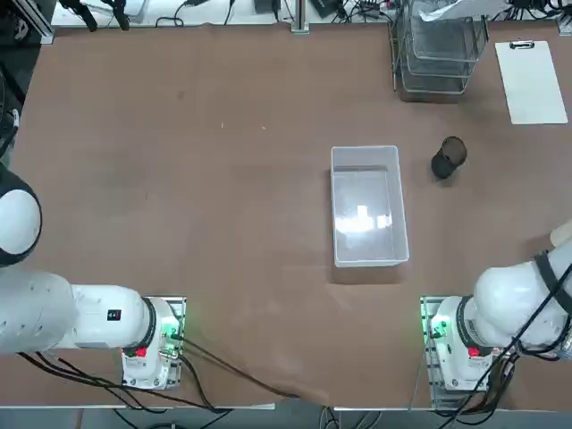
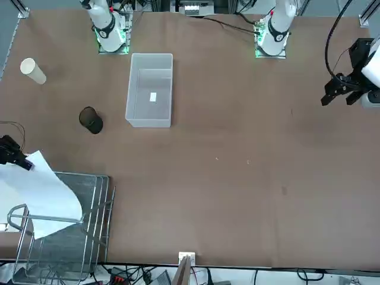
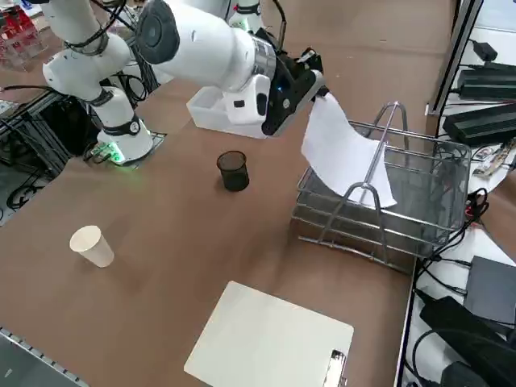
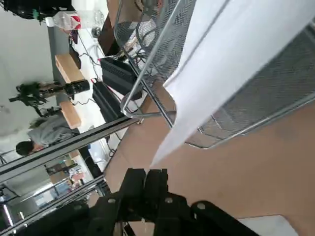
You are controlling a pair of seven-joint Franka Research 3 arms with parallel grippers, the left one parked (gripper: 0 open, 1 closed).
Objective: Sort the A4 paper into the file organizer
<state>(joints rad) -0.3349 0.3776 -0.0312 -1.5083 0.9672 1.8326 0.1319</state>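
Right side view gives us the clearest look: our right gripper (image 3: 321, 87) is pinched together on 1 corner of the A4 paper (image 3: 343, 153), held up beside the file organizer (image 3: 403, 201). The sheet hangs from that corner and curves down over the near edge of the wire-mesh rack, its lower part lying in the top tray behind the rack's upright loop handle. From the wrist camera we see our 2 black fingers (image 4: 147, 187) closed flat against each other, with the paper (image 4: 231, 64) running away from their tips across the organizer's mesh (image 4: 275, 98).

Across the table, the front camera shows the gripper (image 2: 15, 155) at the picture's left edge, the white sheet (image 2: 41, 196) draped over the rack (image 2: 77, 243). From overhead, the organizer (image 1: 438, 54) stands at the far edge of the table (image 1: 197, 179), and a sliver of paper (image 1: 440, 11) shows at its top.

Other items sit apart from the rack: a white clipboard (image 3: 270, 343) with a metal clip, a paper cup (image 3: 91, 245), a small black mesh cup (image 3: 233, 171) and a translucent plastic bin (image 1: 367, 206) near the table's middle.
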